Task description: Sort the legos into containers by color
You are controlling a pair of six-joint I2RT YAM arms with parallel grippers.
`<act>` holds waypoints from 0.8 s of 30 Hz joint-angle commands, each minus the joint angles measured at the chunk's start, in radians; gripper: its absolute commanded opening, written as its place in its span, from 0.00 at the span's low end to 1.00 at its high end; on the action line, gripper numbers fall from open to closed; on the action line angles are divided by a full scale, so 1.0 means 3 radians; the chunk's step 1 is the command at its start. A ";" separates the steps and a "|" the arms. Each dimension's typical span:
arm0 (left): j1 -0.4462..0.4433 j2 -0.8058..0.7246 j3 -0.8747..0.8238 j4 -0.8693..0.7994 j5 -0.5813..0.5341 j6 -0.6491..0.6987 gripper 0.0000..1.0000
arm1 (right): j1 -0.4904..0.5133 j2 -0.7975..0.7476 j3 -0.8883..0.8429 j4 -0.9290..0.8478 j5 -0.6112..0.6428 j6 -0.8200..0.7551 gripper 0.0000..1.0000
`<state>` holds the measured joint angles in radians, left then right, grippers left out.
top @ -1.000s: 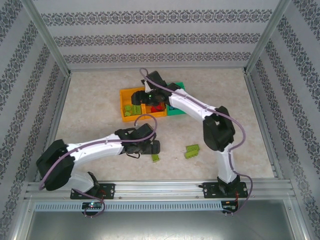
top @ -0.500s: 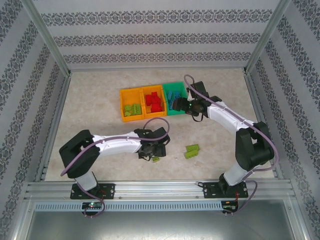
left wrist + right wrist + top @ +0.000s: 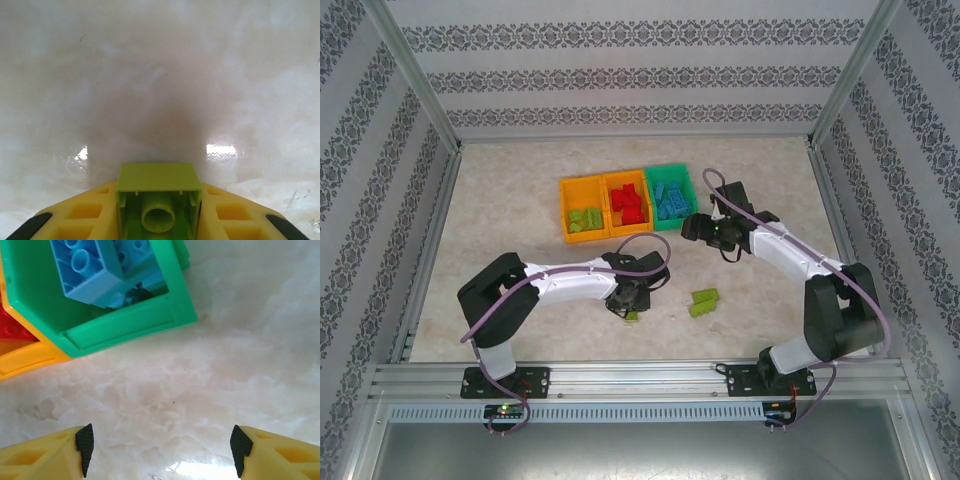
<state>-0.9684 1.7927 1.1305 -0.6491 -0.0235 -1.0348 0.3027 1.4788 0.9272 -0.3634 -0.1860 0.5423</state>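
- The left gripper (image 3: pixel 629 304) is clamped on a lime green lego (image 3: pixel 158 192). The lego sits between its yellow fingers (image 3: pixel 82 220), hollow underside toward the wrist camera, close over the table (image 3: pixel 160 75).
- A loose lime lego (image 3: pixel 703 302) lies on the table near that gripper, toward the right arm's side.
- The right gripper (image 3: pixel 160 447) stands apart, with bare table between its pads (image 3: pixel 85 442).
- Just ahead of it is the green container (image 3: pixel 125 322), with blue legos (image 3: pixel 85 270) inside.
- Beyond the left gripper, one orange container (image 3: pixel 625 176) holds red legos (image 3: pixel 630 206). The other orange container (image 3: pixel 582 181) holds lime legos (image 3: pixel 585 220).

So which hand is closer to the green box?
Right. The right gripper hangs beside the near corner of the green bin; the left gripper is away, nearer the bases, gripping a lime brick.
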 commanded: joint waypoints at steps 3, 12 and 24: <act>0.0242 -0.0108 0.0318 -0.0446 -0.0398 0.0542 0.28 | -0.0032 -0.0233 -0.0235 -0.0125 0.0215 -0.0069 0.75; 0.1058 -0.0305 0.0767 -0.0445 -0.0597 0.1342 0.29 | 0.0048 -0.0702 -0.0647 -0.0282 0.0261 0.0141 0.75; 0.2086 0.0311 0.1437 -0.0193 -0.0134 0.1894 0.30 | 0.0536 -0.1025 -0.1001 -0.0628 0.0300 0.0748 0.75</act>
<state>-0.3737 1.8225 1.5013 -0.7216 -0.1196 -0.5358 0.4393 1.1824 0.6552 -0.5037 -0.1196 0.6846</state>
